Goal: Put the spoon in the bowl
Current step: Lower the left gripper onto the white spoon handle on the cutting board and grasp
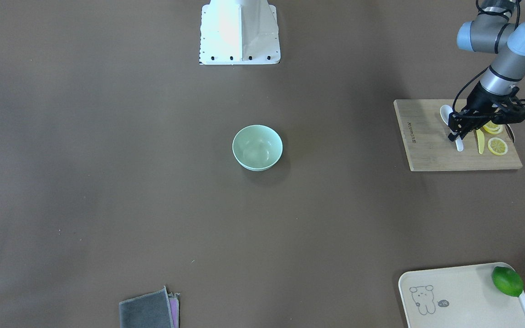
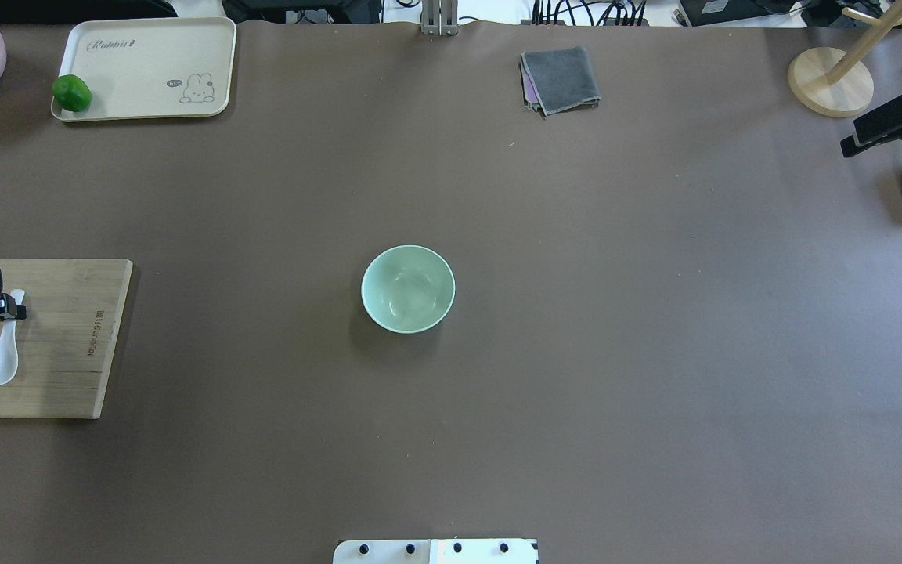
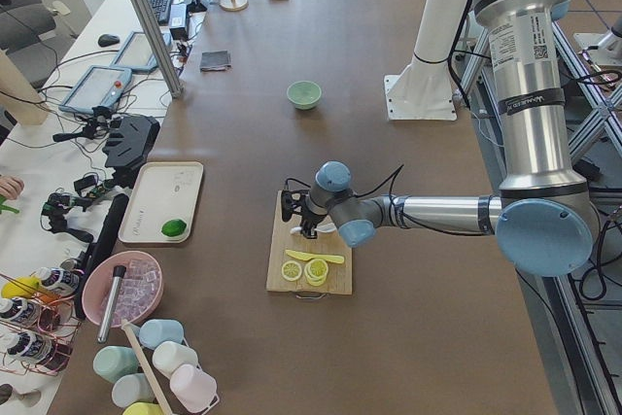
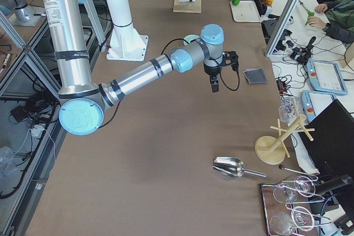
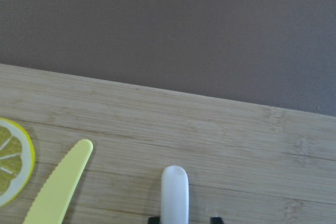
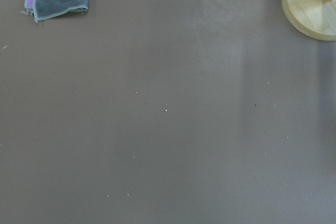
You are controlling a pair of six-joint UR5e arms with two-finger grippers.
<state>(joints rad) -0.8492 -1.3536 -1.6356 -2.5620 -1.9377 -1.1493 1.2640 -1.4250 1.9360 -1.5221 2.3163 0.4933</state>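
The spoon (image 2: 1,356) lies flat on the wooden cutting board (image 2: 67,337) at the counter's (image 2: 623,329) left end, scoop toward the robot. A yellow knife (image 1: 480,142) and lemon slices (image 1: 497,146) lie just beside it. The left tool (image 1: 457,135) is down over the handle. In the left wrist view a fingertip (image 5: 153,219) shows on each side of the handle, narrowly apart, with a gap on one side. The bowl (image 2: 408,288) stands upright mid-counter, well apart from the board. The right tool (image 4: 214,85) hangs above bare counter near a folded grey cloth (image 2: 562,78); I cannot tell how wide its jaws stand.
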